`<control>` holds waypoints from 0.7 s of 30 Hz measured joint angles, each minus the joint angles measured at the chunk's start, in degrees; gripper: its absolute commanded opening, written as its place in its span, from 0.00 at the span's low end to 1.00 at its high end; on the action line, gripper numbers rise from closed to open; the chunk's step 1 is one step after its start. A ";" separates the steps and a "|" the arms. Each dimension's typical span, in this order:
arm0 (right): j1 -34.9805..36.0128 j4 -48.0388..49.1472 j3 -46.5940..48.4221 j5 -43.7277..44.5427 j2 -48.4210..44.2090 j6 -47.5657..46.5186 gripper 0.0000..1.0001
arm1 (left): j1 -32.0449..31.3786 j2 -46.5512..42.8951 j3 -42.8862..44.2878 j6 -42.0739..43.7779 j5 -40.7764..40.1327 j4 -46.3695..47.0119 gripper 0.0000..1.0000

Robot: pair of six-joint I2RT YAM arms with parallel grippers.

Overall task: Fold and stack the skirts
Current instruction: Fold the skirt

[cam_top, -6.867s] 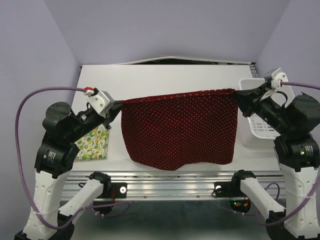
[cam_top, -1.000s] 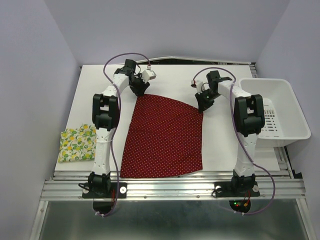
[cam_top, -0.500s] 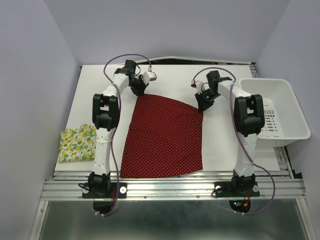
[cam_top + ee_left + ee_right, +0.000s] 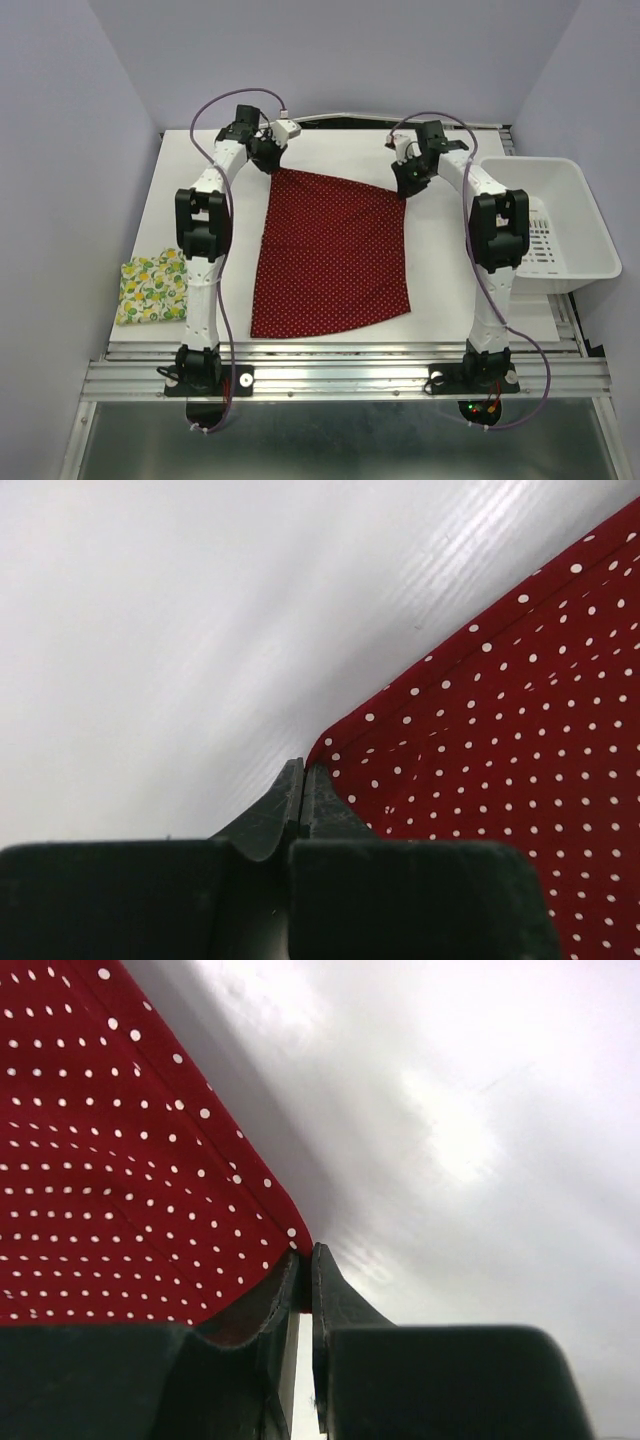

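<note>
Top external view: the dark red polka-dot skirt (image 4: 335,250) lies spread flat on the white table (image 4: 440,280), just left of the white plastic bin (image 4: 595,225) with a strip of bare table between them. Its hem faces the arm bases and its narrower edge lies toward the far side. The right gripper (image 4: 403,188) sits at the skirt's far corner on the side nearer the bin. The left gripper (image 4: 270,160) sits at the far corner on the side away from the bin. The lemon-print skirt (image 4: 152,287) lies folded well apart from the bin, beyond the red skirt, near the front edge.

In the left wrist view the fingers (image 4: 290,800) are pressed together, pinching the very tip of the skirt's corner. In the right wrist view the fingers (image 4: 335,1290) are clamped on the hemmed edge, with red cloth showing in the slit between them.
</note>
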 measured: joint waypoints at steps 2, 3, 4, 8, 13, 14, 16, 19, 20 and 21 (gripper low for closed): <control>-0.20 0.87 2.58 0.37 0.00 0.37 0.01 | 0.17 -0.98 0.37 -0.63 -0.39 1.18 0.00; -0.33 1.22 3.78 0.57 0.00 0.52 0.01 | 0.26 -1.49 0.63 -0.94 -0.57 1.55 0.00; -0.42 1.46 4.61 0.66 0.00 0.55 0.01 | 0.35 -2.05 0.90 -1.11 -0.70 2.10 0.00; -0.85 3.26 6.08 0.98 -0.31 0.61 0.01 | 0.35 -4.46 1.07 -1.70 -0.87 3.23 0.00; -0.94 3.89 4.04 0.13 -3.15 0.07 0.01 | 0.35 -11.23 -3.43 -1.29 -0.57 3.23 0.00; -0.94 4.00 2.49 -0.33 -4.98 -0.17 0.01 | 0.35 -14.12 -6.23 -0.79 -0.37 3.17 0.00; -0.94 4.96 -1.38 -1.18 -9.01 -0.92 0.01 | 0.35 -19.21 -11.45 -0.04 -0.04 3.45 0.00; -0.94 6.47 -7.48 -2.71 -16.06 -2.40 0.01 | 0.26 -29.62 -21.24 1.64 0.74 3.48 0.00; -0.94 7.54 -10.14 -3.39 -19.02 -3.15 0.01 | 0.17 -32.09 -25.09 2.36 0.96 3.21 0.00; -0.94 8.20 -12.26 -4.04 -21.33 -4.02 0.01 | 0.04 -35.95 -27.30 2.78 1.03 3.19 0.00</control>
